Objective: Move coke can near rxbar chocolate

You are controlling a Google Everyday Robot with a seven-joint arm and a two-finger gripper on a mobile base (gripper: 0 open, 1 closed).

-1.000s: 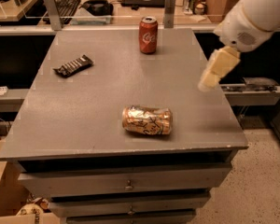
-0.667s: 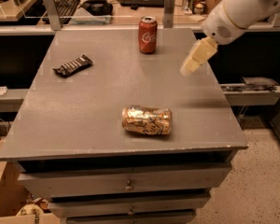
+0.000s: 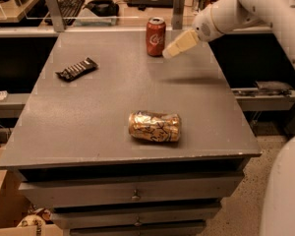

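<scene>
The red coke can (image 3: 156, 36) stands upright near the far edge of the grey table (image 3: 88, 132). The rxbar chocolate (image 3: 76, 69), a flat dark wrapper, lies at the table's far left. My gripper (image 3: 173, 49) hangs above the table just to the right of the coke can, close to it but apart from it. Its cream-coloured fingers point down and left toward the can.
A gold-and-brown patterned can (image 3: 154, 126) lies on its side near the table's front middle. Behind the table a desk holds a keyboard (image 3: 70, 4) and other items. Drawers (image 3: 132, 195) sit under the tabletop. A shelf (image 3: 265, 91) juts out at the right.
My gripper has moved left and toward the back of the table, from over the right edge to just beside the coke can. The objects have not moved.
</scene>
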